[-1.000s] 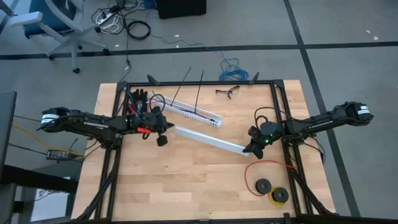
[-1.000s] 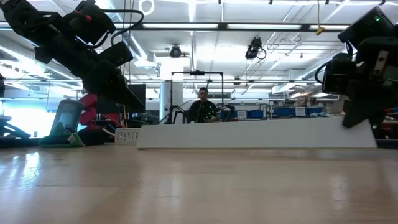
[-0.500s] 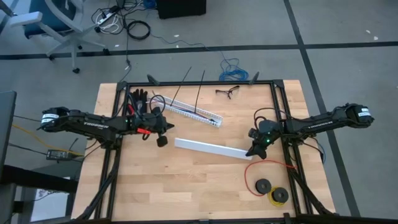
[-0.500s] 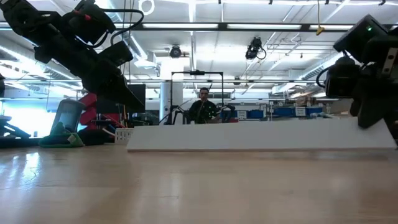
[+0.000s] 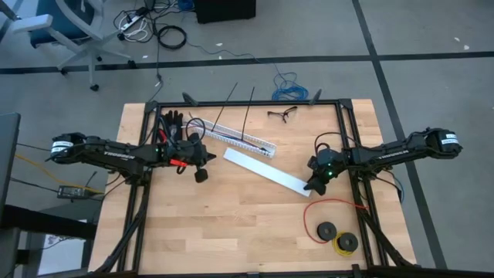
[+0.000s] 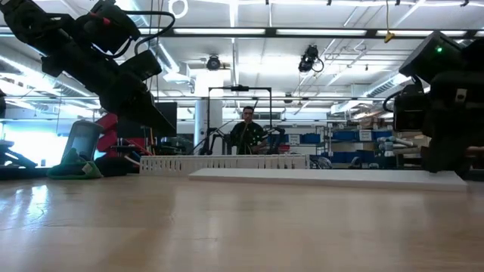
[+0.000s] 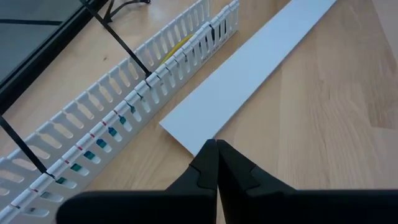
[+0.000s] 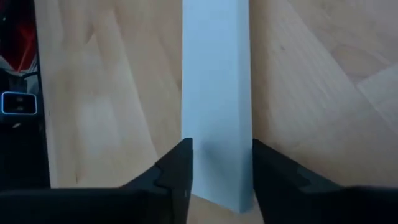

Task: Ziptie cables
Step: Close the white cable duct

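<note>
- White flat cover strip [image 5: 264, 171], lying flat on the table with its end between my right gripper [image 8: 219, 163] fingers, has swung away from a half-second ago.
- Slotted channel [image 7: 118, 109] with the cables [image 7: 99, 127] now exposed at frame centre; left gripper [image 7: 216, 163] closed, empty.

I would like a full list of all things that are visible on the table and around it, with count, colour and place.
flat cover strip: 1, white, table middle, lying diagonally, one end between the right end effector's fingers
slotted channel: 1, white, behind the strip, with thin coloured cables inside
zip ties: 2, black, across the channel, at the far edge
safety glasses: 1, dark, far edge
gloves: black, far left corner
wire loop: 1, red, near right
spools: 2, black, one with yellow wire, near right
person: 1, in the room behind
left end effector: shut, empty, near the strip's end
right end effector: around the strip
</note>
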Controlling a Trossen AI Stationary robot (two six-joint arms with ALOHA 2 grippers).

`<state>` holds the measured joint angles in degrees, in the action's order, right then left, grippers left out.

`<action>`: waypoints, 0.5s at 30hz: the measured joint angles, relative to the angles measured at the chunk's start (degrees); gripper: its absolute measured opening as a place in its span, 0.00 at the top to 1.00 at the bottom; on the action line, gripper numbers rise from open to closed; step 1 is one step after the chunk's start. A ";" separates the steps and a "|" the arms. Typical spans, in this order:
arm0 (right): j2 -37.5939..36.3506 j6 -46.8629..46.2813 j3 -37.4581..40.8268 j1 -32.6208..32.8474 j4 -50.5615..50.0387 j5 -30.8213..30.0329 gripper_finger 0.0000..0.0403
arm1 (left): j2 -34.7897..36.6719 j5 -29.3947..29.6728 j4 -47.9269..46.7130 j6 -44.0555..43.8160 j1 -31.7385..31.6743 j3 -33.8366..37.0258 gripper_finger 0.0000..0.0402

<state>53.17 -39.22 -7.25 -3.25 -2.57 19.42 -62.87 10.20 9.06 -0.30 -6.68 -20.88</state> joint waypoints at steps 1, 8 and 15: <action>0.00 0.24 0.00 0.00 0.00 0.09 0.63 | 0.00 0.00 0.01 0.00 0.00 0.00 0.98; 0.04 0.33 -1.36 0.00 -0.68 0.16 0.56 | 0.00 -0.02 0.04 -0.02 0.00 0.00 0.98; 0.09 5.58 -8.21 -0.02 -13.03 -7.29 0.61 | 0.00 -0.03 0.06 -0.02 0.00 0.00 0.98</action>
<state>53.25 -33.64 -15.45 -3.27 -15.60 12.13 -62.87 10.17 9.12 -0.32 -6.68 -20.88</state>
